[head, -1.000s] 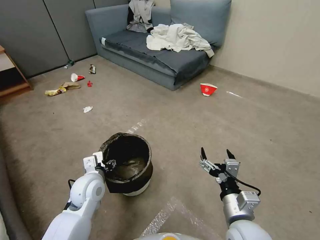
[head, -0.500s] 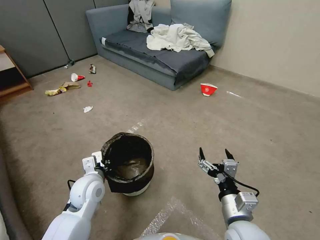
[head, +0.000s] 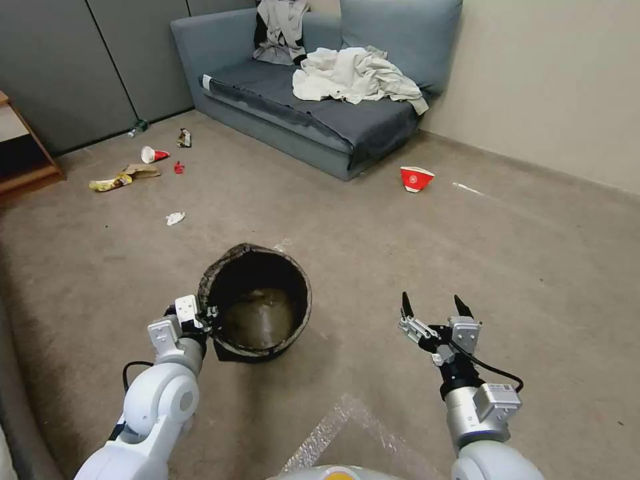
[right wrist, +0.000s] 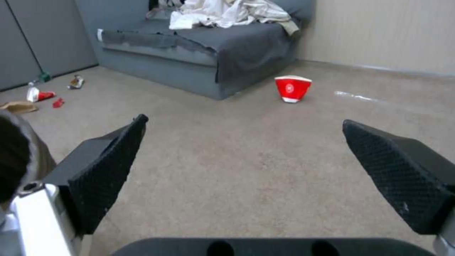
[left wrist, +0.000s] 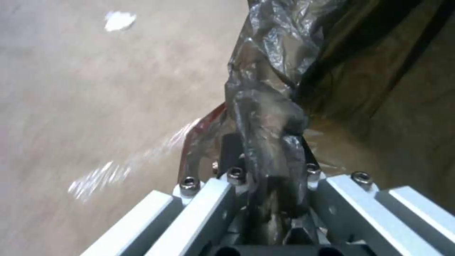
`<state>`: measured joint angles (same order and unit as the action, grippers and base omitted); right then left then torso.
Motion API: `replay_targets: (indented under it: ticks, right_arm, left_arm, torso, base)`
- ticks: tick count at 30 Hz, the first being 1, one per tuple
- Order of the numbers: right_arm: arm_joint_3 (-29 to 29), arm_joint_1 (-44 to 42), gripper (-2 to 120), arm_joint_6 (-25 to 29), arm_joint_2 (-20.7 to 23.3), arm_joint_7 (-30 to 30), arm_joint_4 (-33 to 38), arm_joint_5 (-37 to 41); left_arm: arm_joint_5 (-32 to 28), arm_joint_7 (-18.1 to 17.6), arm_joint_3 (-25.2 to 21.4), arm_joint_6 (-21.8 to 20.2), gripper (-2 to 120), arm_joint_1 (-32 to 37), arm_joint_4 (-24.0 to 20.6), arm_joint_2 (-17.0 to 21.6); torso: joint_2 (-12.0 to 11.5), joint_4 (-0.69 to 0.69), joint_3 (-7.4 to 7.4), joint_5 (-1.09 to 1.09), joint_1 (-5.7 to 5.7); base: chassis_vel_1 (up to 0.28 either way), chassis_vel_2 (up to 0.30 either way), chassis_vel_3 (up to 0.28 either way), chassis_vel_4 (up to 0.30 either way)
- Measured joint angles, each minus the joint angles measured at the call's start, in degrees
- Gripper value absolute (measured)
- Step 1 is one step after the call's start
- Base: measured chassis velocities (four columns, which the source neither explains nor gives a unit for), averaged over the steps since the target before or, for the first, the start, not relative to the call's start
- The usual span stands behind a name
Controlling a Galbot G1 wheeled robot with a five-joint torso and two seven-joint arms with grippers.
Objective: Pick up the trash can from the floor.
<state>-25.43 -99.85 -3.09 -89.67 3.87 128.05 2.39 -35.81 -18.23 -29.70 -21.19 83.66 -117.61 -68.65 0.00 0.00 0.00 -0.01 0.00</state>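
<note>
The trash can (head: pixel 257 307), lined with a crinkled black-brown bag, hangs tilted just above the floor (head: pixel 400 247), its mouth turned up toward the head camera and its base hidden. My left gripper (head: pixel 203 319) is shut on the rim at the can's left side. In the left wrist view the bunched bag (left wrist: pixel 270 106) is pinched between the fingers of the left gripper (left wrist: pixel 265 170). My right gripper (head: pixel 432 303) hovers open over bare carpet to the right of the can, holding nothing. The right wrist view shows the right gripper (right wrist: pixel 244 122) spread wide, with the can's edge (right wrist: pixel 12 156) at one side.
A grey sofa (head: pixel 300 100) with clothes on it stands at the back. A red-and-white paper bowl (head: pixel 416 178) sits on the carpet in front of it. Scattered litter (head: pixel 147 160) lies far left near a wooden shelf (head: pixel 20 160). Shiny tape (head: pixel 347 420) crosses the carpet near my base.
My left arm has risen and drawn the can up off the carpet, tipping its mouth toward the head camera; its white base no longer shows. The right arm has barely moved.
</note>
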Motion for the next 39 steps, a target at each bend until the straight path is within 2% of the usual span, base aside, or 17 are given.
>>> replay_targets:
  ticks: [1, 4, 5, 8, 13, 14, 17, 39]
  right_arm:
    - [0.0, 0.0, 100, 0.0, 0.0, 0.0, 0.0, 0.0]
    - [0.0, 0.1, 100, 0.0, 0.0, 0.0, 0.1, 0.0]
    - [0.0, 0.1, 100, 0.0, 0.0, 0.0, 0.1, 0.0]
    - [0.0, 0.2, 100, -0.1, -0.1, 0.0, 0.1, -0.2]
    - [0.1, 0.2, 100, -0.3, 0.1, 0.0, 0.1, -0.2]
    - [0.1, 0.3, 100, -0.3, 0.2, 0.0, 0.1, -0.2]
    - [0.1, 0.4, 100, -0.3, 0.3, 0.0, 0.1, -0.2]
    - [0.1, 0.2, 100, -0.3, 0.1, 0.0, 1.0, -0.2]
  left_arm:
    - [0.0, 0.0, 0.0, 0.0, 2, 0.0, 0.0, 0.0]
    - [1.8, 5.9, -1.5, 3.4, 2, 1.8, -2.7, 0.4]
    - [1.8, 5.9, -1.5, 3.4, 2, 1.8, -2.7, 0.4]
    - [2.3, 8.3, -3.1, 4.7, 2, 3.7, -6.3, 0.4]
    - [3.8, 8.4, -4.6, 4.8, 2, 6.2, -10.4, -0.3]
    - [5.7, 8.4, -5.0, 5.5, 2, 7.6, -12.1, -0.8]
    - [7.1, 8.5, -5.0, 5.8, 2, 8.7, -13.1, -1.4]
    - [8.0, 8.2, -4.9, 5.7, 2, 9.6, -13.6, -2.5]
  torso:
    - [0.0, 0.00, 0.00, 0.00, 0.00]
    - [0.0, 0.00, 0.00, 0.02, 0.00]
    - [0.0, 0.00, 0.00, 0.02, 0.00]
    - [0.0, -0.01, 0.00, 0.01, 0.00]
    - [0.0, 0.00, -0.01, 0.01, 0.00]
    - [0.0, 0.00, -0.01, 0.02, 0.00]
    - [0.0, 0.01, -0.01, 0.02, 0.00]
    - [0.0, 0.00, -0.01, 0.01, 0.00]
  base:
    - [0.000, 0.000, 0.000, 0.000]
    - [0.000, 0.000, 0.000, 0.000]
    - [0.000, 0.000, 0.000, 0.000]
    - [0.000, 0.000, 0.000, 0.000]
    - [0.000, 0.000, 0.000, 0.000]
    - [0.000, 0.000, 0.000, 0.000]
    - [0.000, 0.000, 0.000, 0.000]
    - [0.000, 0.000, 0.000, 0.000]
